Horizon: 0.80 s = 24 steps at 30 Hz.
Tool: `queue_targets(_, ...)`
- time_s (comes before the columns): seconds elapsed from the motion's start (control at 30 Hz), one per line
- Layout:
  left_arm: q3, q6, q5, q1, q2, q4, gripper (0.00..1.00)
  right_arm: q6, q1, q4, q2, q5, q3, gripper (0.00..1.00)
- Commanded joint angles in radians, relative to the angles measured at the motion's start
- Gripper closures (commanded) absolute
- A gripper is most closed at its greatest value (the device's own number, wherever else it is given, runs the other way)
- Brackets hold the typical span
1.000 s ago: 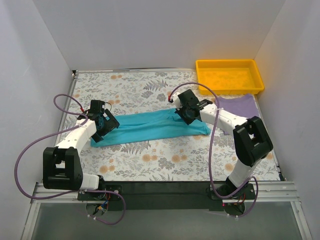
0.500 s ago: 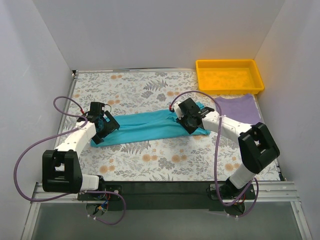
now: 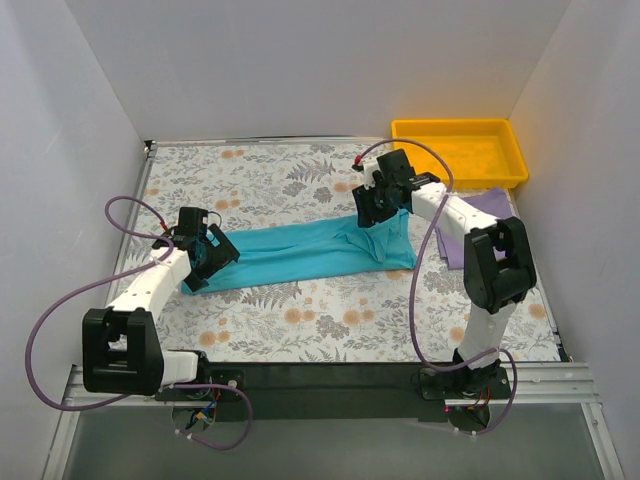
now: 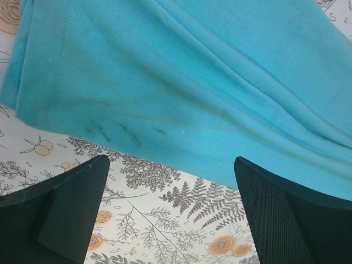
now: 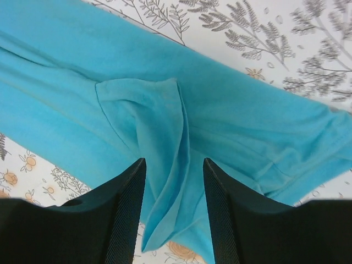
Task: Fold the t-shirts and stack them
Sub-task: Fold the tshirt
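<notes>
The teal t-shirt lies stretched out as a long band across the middle of the table. My right gripper hovers over its right end. In the right wrist view its jaws stand apart, with a loose raised fold of the teal shirt lying between them, not pinched. My left gripper sits at the shirt's left end. It is wide open over the flowered tablecloth, just off the teal hem, with nothing in it. The lavender t-shirt lies at the right, partly hidden by the right arm.
A yellow tray stands at the back right corner, just behind the lavender shirt. White walls close in the left, back and right sides. The flowered tablecloth shows in front of and behind the teal shirt.
My right gripper went from shut to open, letting go of the teal shirt's right end, and moved toward the back of the table. The left gripper stayed put and open.
</notes>
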Motion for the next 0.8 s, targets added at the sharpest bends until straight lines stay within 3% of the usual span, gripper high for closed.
queue_targets(0.0, -0.008, 0.016, 0.028, 0.004, -0.049, -0.007, 0.11, 0.012, -0.014, 0.007, 0.093, -0.150, 0.067, 0.54)
queue_targets(0.53, -0.024, 0.022, 0.067, 0.004, -0.071, -0.016, 0.11, 0.002, -0.027, 0.066, 0.229, -0.184, 0.127, 0.61)
queue_targets(0.7, -0.021, 0.022, 0.074, 0.004, -0.060, -0.012, 0.11, 0.004, -0.028, 0.068, 0.244, -0.199, 0.144, 0.68)
queue_targets(0.77, -0.019, 0.022, 0.074, 0.004, -0.059, -0.012, 0.10, 0.004, -0.028, 0.068, 0.249, -0.196, 0.148, 0.75)
